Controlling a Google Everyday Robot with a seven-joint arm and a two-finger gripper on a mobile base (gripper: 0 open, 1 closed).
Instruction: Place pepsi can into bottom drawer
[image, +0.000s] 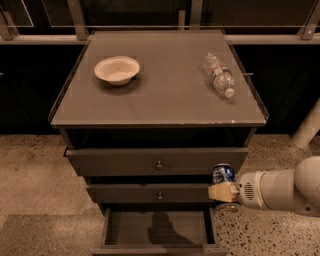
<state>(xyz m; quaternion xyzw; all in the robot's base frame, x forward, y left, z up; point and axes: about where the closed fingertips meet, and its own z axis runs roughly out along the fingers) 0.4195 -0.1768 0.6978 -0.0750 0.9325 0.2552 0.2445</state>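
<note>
Holding pepsi can (223, 173) | gripper (223, 194) fingers (218, 191) clamped around it | at middle drawer's (125, 193) right end | bottom drawer (131, 231) open below

Pepsi can (223, 173): blue, white markings, silver top. Gripper (223, 192) at middle drawer's (150, 194) right end, clasping can: tan fingers (216, 192), white arm (285, 190). Bottom drawer (157, 231): grey-brown, plain inside. Bowl (117, 69): cream. Bottle (218, 75): clear, white cap. Floor (30, 165): beige, dark speckles.

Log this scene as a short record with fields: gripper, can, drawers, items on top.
gripper: at the right end of the middle drawer, shut on the pepsi can
pepsi can: upright, held, not yet in a drawer
bottom drawer: pulled open
middle drawer: shut
top drawer: shut
cabinet top: bowl at left, water bottle lying at right
</note>
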